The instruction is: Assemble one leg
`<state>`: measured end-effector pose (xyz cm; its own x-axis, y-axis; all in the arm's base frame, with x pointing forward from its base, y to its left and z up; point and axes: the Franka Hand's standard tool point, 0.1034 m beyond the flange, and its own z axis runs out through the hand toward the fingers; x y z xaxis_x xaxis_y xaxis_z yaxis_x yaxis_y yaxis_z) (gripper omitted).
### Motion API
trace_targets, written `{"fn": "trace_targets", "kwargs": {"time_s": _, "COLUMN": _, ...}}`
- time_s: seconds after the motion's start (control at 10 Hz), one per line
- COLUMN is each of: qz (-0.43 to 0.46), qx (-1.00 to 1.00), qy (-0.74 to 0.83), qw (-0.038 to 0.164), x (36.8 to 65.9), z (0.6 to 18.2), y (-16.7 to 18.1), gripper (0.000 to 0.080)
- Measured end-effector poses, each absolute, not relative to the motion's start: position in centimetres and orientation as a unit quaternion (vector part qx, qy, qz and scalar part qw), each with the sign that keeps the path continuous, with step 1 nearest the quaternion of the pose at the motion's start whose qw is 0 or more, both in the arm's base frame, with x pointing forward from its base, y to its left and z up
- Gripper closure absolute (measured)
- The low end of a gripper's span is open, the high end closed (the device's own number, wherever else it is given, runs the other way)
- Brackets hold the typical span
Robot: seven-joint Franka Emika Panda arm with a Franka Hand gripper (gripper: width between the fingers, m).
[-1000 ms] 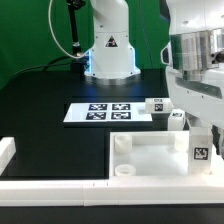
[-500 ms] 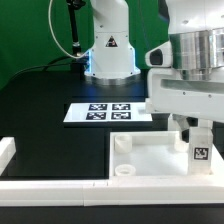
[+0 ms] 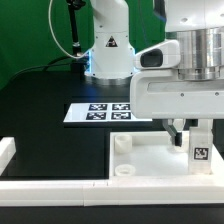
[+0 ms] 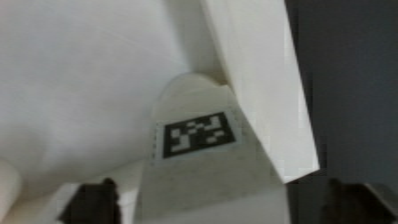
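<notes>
A white leg [image 3: 198, 150] with a black-and-white tag stands upright on the large white panel [image 3: 150, 158] at the exterior view's right. My gripper [image 3: 190, 128] hangs right over the leg's top, one dark finger [image 3: 178, 131] showing beside it. In the wrist view the leg [image 4: 199, 135] lies between my two dark fingertips [image 4: 98, 200], with a gap on each side. The gripper [image 4: 222, 205] is open and holds nothing. The hand's body hides whatever lies behind it.
The panel has round sockets [image 3: 122, 143] at its corners. The marker board [image 3: 100, 112] lies behind it on the black table. A white tray wall [image 3: 6, 150] runs along the left and front. The robot's base [image 3: 108, 50] stands at the back.
The hand has shifted toward the exterior view's left, closing in over the upright leg. It now hides two other legs that showed behind. The upright leg has not moved.
</notes>
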<state>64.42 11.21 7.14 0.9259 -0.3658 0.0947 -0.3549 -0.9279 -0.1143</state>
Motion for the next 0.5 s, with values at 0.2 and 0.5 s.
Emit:
{"fn": "trace_targets", "kwargs": {"time_s": 0.2, "qz": -0.055, "qx": -0.972, "qy": 0.225, "qw": 0.049, "x": 64.37, "z": 7.07, "y": 11.06, "gripper": 0.0512}}
{"fn": "trace_targets", "kwargs": {"time_s": 0.5, "qz": -0.044, "qx": -0.915, "qy": 0.397, "qw": 0.051, "x": 64.34, "z": 7.03, "y": 10.79, "gripper": 0.0512}}
